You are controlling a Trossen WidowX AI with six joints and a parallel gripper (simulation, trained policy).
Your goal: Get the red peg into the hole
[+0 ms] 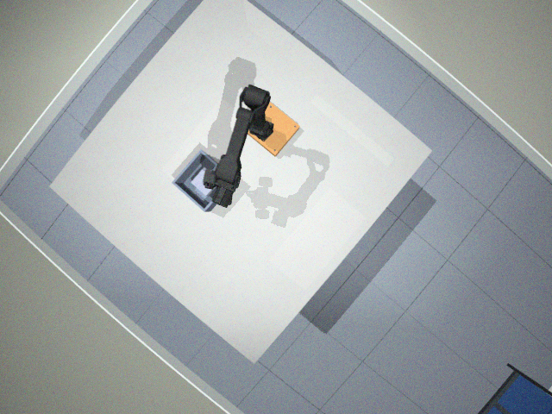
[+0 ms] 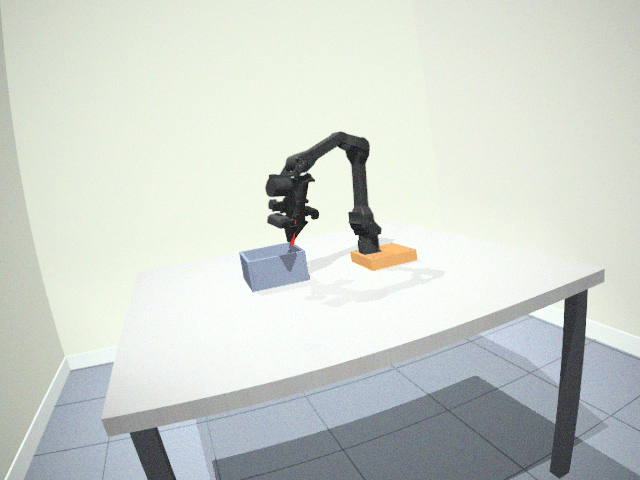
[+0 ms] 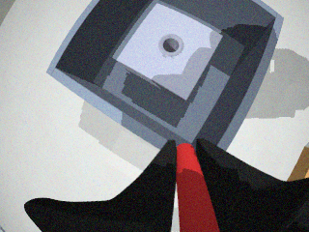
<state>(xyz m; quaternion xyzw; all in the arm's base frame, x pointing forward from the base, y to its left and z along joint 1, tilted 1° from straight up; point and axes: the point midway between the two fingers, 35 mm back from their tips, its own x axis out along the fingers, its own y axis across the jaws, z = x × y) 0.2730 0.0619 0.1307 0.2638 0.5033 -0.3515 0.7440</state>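
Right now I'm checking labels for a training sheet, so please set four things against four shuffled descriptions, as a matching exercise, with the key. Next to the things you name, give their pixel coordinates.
1. Red peg (image 2: 293, 239) (image 3: 189, 193)
2. Open box (image 1: 191, 197) (image 2: 279, 272) (image 3: 58, 65)
3. Plate (image 3: 145, 36)
4. Base block (image 1: 285, 128) (image 2: 395, 255)

A. Orange, under the arm's foot
B. Inside, at the bottom, with a round hole
C. Held between the pincer's fingers
D. Blue-grey, standing on the white table (image 1: 222, 276) (image 2: 310, 330) (image 3: 29, 145)

Pairs: 1-C, 2-D, 3-B, 4-A

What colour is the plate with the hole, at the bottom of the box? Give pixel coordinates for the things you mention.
The plate (image 1: 200, 178) (image 3: 145, 45) is pale lavender-white, clearest in the wrist view.
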